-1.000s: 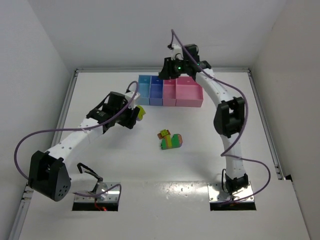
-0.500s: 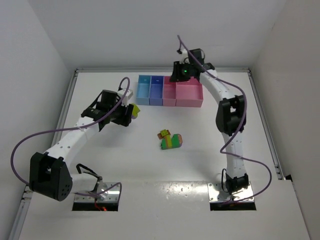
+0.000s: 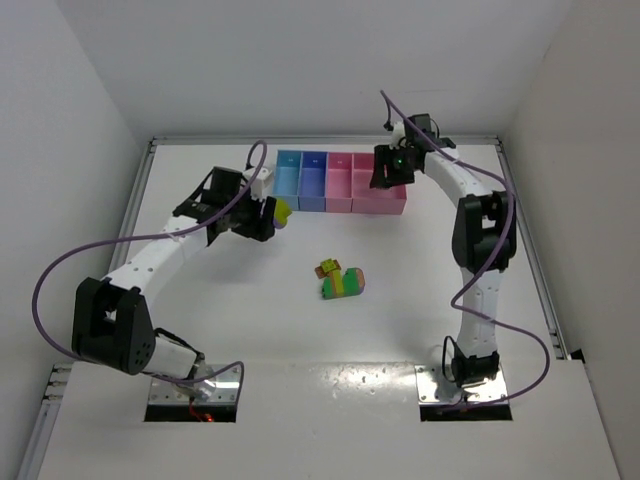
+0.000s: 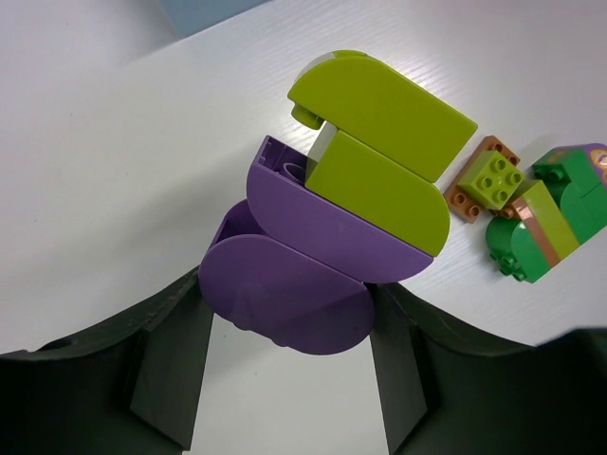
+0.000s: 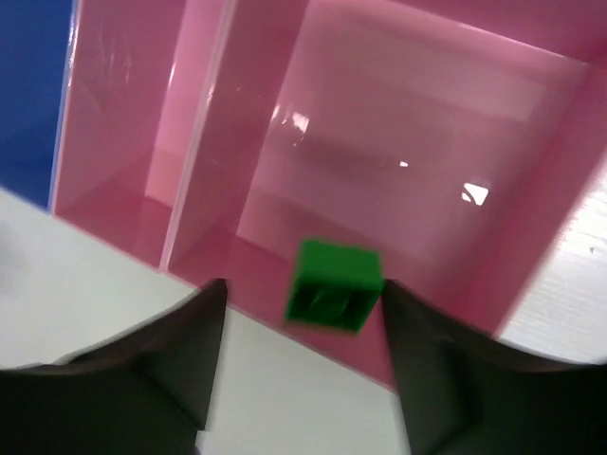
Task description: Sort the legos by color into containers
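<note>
The containers stand in a joined row at the back: light blue, blue, narrow pink and wide pink. My right gripper hovers over the wide pink bin, open; a small green lego hangs blurred between the fingers, clear of the left one. My left gripper is shut on a purple and lime clump, held above the table just in front of the light blue bin. A striped green, orange and pink clump lies mid-table.
White walls enclose the table on three sides. A small orange and lime piece lies beside the striped clump in the left wrist view. The blue bin edges the right wrist view.
My right gripper has swung right, from above the blue and narrow pink bins to the wide pink bin, and its jaws have opened off the green lego. My left gripper has shifted slightly with its clump.
</note>
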Robot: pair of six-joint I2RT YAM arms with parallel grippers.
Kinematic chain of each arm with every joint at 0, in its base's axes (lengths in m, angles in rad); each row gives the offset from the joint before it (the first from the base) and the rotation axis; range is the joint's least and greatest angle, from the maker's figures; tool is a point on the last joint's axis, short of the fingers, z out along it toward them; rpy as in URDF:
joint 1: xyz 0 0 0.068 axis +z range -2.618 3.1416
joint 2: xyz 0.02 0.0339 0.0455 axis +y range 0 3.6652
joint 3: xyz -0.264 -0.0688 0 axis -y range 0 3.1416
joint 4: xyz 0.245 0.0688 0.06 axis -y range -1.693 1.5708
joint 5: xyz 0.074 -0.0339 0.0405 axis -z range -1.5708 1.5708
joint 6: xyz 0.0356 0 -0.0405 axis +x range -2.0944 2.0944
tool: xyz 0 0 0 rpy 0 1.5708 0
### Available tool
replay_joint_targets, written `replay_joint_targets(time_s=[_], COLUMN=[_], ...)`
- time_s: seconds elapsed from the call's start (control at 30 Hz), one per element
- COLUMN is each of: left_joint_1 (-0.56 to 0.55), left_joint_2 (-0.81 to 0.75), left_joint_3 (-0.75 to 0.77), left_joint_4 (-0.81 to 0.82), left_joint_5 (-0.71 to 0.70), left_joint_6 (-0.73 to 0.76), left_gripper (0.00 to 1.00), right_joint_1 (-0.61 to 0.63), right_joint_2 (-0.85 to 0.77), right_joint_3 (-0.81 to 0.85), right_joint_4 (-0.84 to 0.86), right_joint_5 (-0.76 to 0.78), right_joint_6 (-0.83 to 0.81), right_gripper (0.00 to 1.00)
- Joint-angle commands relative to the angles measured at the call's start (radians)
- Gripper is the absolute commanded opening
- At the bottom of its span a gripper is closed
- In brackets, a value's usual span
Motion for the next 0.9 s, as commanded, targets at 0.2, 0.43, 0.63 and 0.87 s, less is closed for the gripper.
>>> replay_joint_targets(time_s=[0.2,0.43,0.63,0.87], left_joint_1=[-0.022,-0.074,-0.116,-0.143], left_joint_2=[-0.012,-0.044,-0.035,-0.035], left_joint_3=[0.034,0.026,0.071,0.091], left_joint_4=[0.046,0.066,0.066,0.066], left_joint_5=[0.071,0.113,0.123,0.092], left_joint_6=[-0.017,0.004,0.004,0.004], left_gripper=[0.11,0.11,0.11,0.11], right_joint_1=[0.043,0.133,0.222,0.242], right_joint_2=[-0.112,-0.214,-0.205,-0.163], right_joint_3=[0.068,-0.134,-0.218,-0.208], right_joint_4=[0.003,0.219,0.347,0.348], right_joint_5=[-0.346,-0.912,-1.019,-0.974], right_joint_6=[0.044,0.249,0.364,0.416], right_gripper=[0.91,0.92,0.94,0.94])
